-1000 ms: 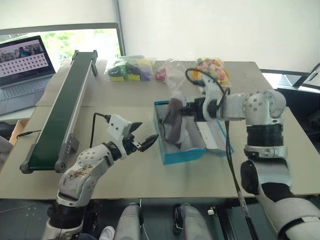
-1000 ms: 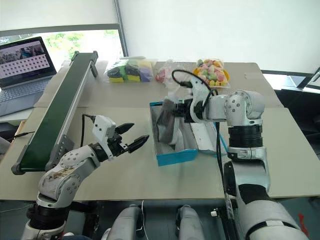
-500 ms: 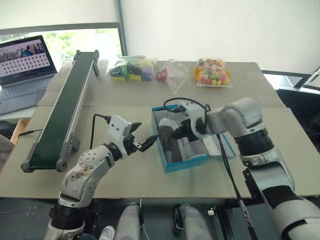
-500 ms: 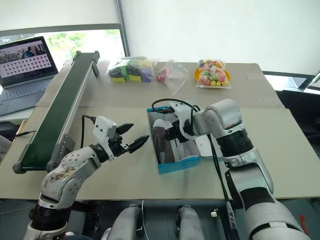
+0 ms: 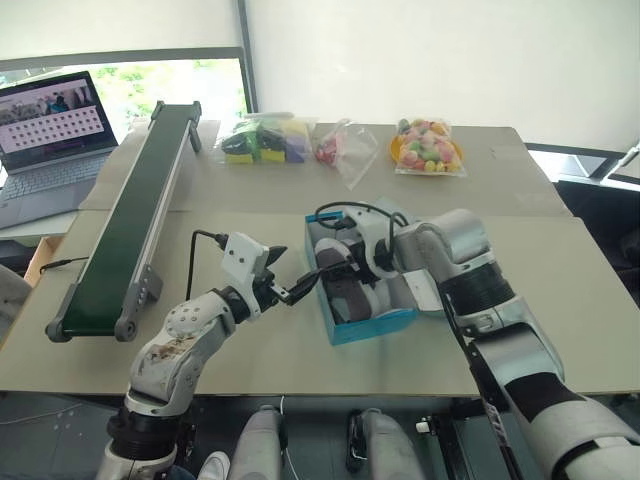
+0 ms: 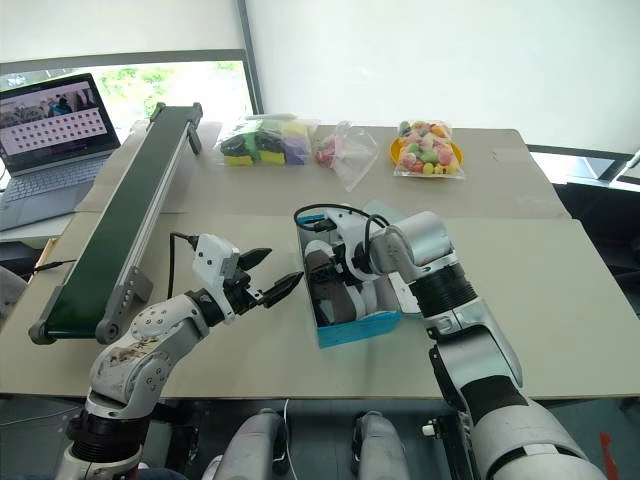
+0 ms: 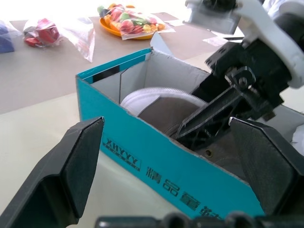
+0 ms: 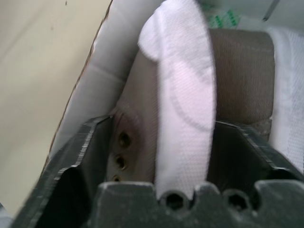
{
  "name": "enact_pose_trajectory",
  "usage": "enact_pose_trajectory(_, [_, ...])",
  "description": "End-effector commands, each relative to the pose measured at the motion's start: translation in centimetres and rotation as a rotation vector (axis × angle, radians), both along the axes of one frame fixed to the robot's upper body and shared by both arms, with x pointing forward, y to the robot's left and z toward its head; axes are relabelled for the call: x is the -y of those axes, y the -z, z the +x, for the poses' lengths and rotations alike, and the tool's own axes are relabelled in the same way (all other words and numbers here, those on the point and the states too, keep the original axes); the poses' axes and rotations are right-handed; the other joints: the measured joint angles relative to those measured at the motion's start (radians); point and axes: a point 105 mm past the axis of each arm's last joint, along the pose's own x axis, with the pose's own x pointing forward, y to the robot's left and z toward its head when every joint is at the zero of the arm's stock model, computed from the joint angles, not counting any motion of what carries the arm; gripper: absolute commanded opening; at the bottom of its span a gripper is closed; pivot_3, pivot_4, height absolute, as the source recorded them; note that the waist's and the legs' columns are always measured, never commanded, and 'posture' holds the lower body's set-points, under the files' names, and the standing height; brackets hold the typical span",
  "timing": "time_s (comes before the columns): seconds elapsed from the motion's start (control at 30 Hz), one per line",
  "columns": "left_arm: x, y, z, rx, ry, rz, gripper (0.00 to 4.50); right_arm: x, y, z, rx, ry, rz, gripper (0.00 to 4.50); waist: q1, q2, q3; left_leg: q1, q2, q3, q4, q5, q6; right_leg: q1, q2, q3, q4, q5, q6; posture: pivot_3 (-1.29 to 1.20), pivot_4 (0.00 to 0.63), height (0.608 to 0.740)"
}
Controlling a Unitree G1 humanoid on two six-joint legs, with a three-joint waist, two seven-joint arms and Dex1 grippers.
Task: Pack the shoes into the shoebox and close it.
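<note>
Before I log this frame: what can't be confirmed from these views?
- Whether both shoes are in the shoebox: the right tool and arm cover its inside.
- Whether that tool touches the shoe: right wrist view too close.
- Lid: behind the right arm.

Both arms are silver-grey with rounded joint housings and black bands. White wrist blocks carry looping black cables. The left gripper (image 5: 291,287) and right gripper (image 5: 335,266) have black fingers.

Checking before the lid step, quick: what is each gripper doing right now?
Left gripper: open, empty, beside the shoebox.
Right gripper: open, fingers either side of a shoe in the shoebox, not clamped.
</note>
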Motion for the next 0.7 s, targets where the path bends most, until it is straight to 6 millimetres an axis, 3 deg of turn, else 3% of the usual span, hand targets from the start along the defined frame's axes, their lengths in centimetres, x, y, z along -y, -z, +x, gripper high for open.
enact_pose_trajectory(0.03, [0.2,-0.8,-0.1,0.039,0.024,-0.002,4.50,1.4,-6.8,0.3,0.162,0.034,0.100,4.23,0.001,0.001,0.000,-0.001,0.000,0.000,0.000,0.000,0.001,-0.001,0.000,0.000,0.000,0.000,0.000,0.00,0.150,0.681])
enact_pose_trajectory(0.23, [0.5,-0.7,0.1,0.033,0.051,0.005,4.50,3.0,-12.0,-1.7,0.247,0.018,0.226,4.23,-0.002,0.001,0.001,-0.001,0.000,0.000,-0.001,0.001,0.001,-0.001,0.000,0.000,0.000,0.000,0.000,0.00,0.150,0.681])
enact_pose_trajectory(0.33, [0.8,-0.7,0.1,0.034,0.077,0.008,4.50,3.5,-13.2,-2.8,0.276,-0.021,0.319,4.23,-0.001,0.001,0.001,-0.001,0.000,0.000,-0.001,0.000,0.001,-0.001,0.000,0.000,0.000,0.000,0.000,0.00,0.150,0.681])
enact_pose_trajectory(0.43, [1.2,-0.8,0.2,0.038,0.114,0.009,4.50,4.3,-11.4,-5.3,0.261,-0.089,0.422,3.58,0.004,0.000,0.000,0.000,0.000,-0.001,0.000,0.000,0.000,0.001,0.000,-0.001,-0.001,0.000,0.000,0.00,0.150,0.681])
enact_pose_trajectory(0.53, [1.6,-0.8,0.2,0.035,0.146,0.009,4.50,4.9,-9.9,-8.6,0.232,-0.199,0.460,2.53,0.008,0.001,0.001,0.000,0.000,-0.001,0.000,-0.001,-0.001,0.001,-0.001,-0.001,-0.002,0.000,0.000,0.00,0.150,0.681])
enact_pose_trajectory(0.63, [2.3,-0.6,0.0,0.026,0.206,0.017,4.50,6.8,-7.3,-14.1,0.129,-0.333,0.428,1.48,0.020,0.002,0.001,-0.002,-0.003,-0.001,-0.001,0.000,0.001,0.001,-0.003,0.000,-0.003,0.000,0.001,0.00,0.150,0.681])
enact_pose_trajectory(0.7, [2.6,-0.8,-0.3,0.031,0.256,0.014,4.50,7.7,-6.2,-16.3,0.070,-0.361,0.400,0.74,0.022,0.002,0.001,-0.001,-0.002,0.000,-0.001,-0.001,0.002,0.002,-0.002,0.000,-0.005,-0.001,0.002,0.00,0.150,0.681])
